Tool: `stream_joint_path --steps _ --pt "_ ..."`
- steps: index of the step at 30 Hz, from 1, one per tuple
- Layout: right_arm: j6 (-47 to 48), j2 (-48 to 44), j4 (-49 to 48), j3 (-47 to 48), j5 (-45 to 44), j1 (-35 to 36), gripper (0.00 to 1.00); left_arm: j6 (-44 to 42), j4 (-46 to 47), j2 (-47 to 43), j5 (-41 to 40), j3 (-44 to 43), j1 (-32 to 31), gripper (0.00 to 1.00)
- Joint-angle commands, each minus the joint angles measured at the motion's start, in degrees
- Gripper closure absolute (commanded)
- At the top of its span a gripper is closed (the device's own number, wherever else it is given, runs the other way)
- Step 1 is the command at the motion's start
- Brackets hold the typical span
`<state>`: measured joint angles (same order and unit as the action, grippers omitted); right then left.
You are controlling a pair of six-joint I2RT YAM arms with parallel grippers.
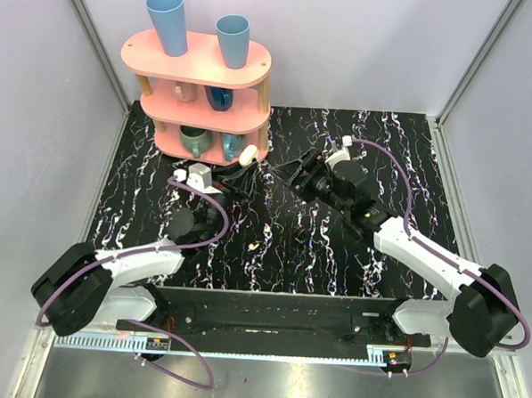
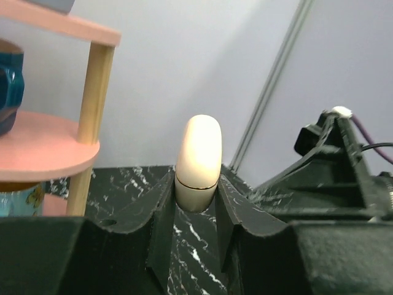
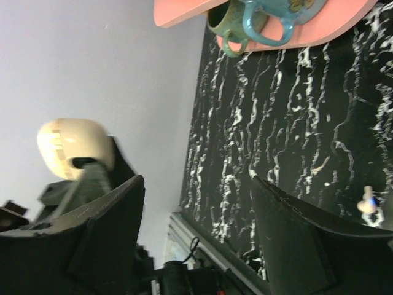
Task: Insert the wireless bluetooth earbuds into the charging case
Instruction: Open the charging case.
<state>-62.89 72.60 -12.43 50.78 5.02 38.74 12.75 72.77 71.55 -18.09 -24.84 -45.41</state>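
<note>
My left gripper [image 2: 196, 184] is shut on the charging case [image 2: 198, 157], a cream-white rounded case held upright and off the table, its lid seam closed. From above, the case [image 1: 248, 153] hangs just in front of the pink shelf, with my left gripper [image 1: 239, 165] under it. My right gripper [image 1: 283, 171] is open and empty, close to the right of the case. In the right wrist view, my right gripper [image 3: 198, 181] has the case [image 3: 73, 150] beyond its left finger. One tiny pale earbud [image 1: 253, 246] lies on the table mid-front; it also shows in the right wrist view [image 3: 368, 206]. I cannot see the second earbud.
A pink three-tier shelf [image 1: 201, 66] stands at the back left, with two blue cups [image 1: 168, 20] on top and mugs on the lower tiers. One teal mug [image 3: 245, 21] sits near the case. Grey walls enclose the black marbled table [image 1: 353, 248].
</note>
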Motion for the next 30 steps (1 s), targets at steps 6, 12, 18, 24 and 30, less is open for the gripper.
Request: stream_joint_path --steps 6,12,18,24,30 --pt "31.8 -5.9 15.8 10.6 4.3 -2.9 0.26 1.9 -15.6 -14.6 35.3 -1.5 12.3 1.00" --pt "47.1 -3.2 29.5 21.5 17.5 -5.6 0.27 -10.1 -42.1 -18.2 51.9 -9.1 14.0 1.00" --pt "55.8 -2.5 38.8 27.1 24.4 -5.8 0.23 -17.5 -50.6 -20.9 57.0 -9.3 15.0 1.00" --pt "58.8 -2.4 43.4 29.1 32.8 -5.7 0.25 -18.0 -54.3 -20.1 62.9 -12.1 17.2 1.00" --pt "59.6 -2.7 44.0 27.9 35.8 -5.7 0.27 -10.1 -44.5 -17.9 69.3 -10.6 19.5 1.00"
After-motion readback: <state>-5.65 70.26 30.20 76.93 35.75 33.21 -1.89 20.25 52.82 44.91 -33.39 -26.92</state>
